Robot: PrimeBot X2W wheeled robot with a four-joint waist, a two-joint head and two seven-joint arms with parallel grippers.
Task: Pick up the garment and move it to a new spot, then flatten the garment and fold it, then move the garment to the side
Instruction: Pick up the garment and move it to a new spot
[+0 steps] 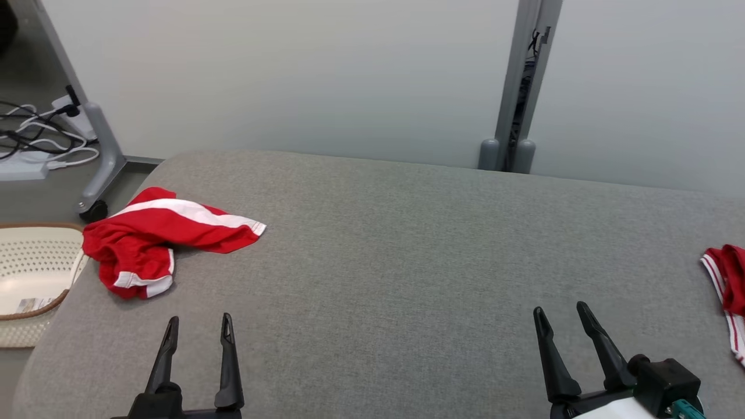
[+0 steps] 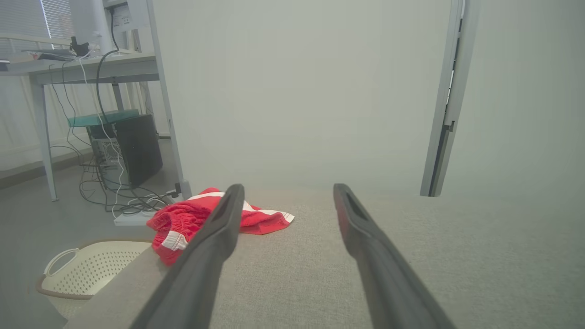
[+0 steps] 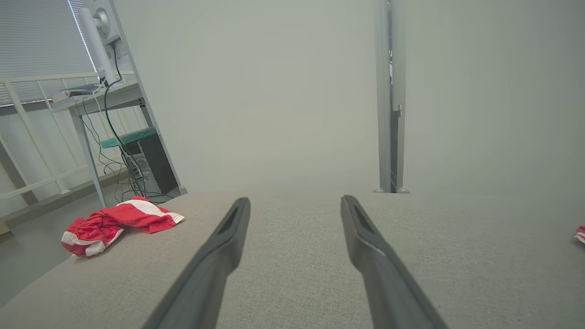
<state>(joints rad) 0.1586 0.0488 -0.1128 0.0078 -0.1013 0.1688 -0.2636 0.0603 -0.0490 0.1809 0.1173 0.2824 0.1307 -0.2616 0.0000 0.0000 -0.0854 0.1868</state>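
Observation:
A crumpled red garment [image 1: 157,235] with white stripes lies at the left end of the grey cushioned surface [image 1: 407,244]; it also appears in the left wrist view [image 2: 192,219] and the right wrist view [image 3: 114,219]. My left gripper [image 1: 198,327] hovers open near the front edge, just right of and nearer than the garment, nothing between its fingers. My right gripper [image 1: 561,314] stands open at the front right, empty. The wrist views show the left gripper [image 2: 285,194] and the right gripper [image 3: 295,205] spread wide over bare fabric.
Another red and white cloth [image 1: 727,285] pokes in at the right edge, also seen as a cloth [image 3: 580,234] far right. A cream perforated basket [image 1: 29,273] sits on the floor left of the surface. Cables [image 1: 29,134] and a grey post foot [image 1: 102,169] lie behind it. Grey partition panels [image 1: 291,75] back the surface.

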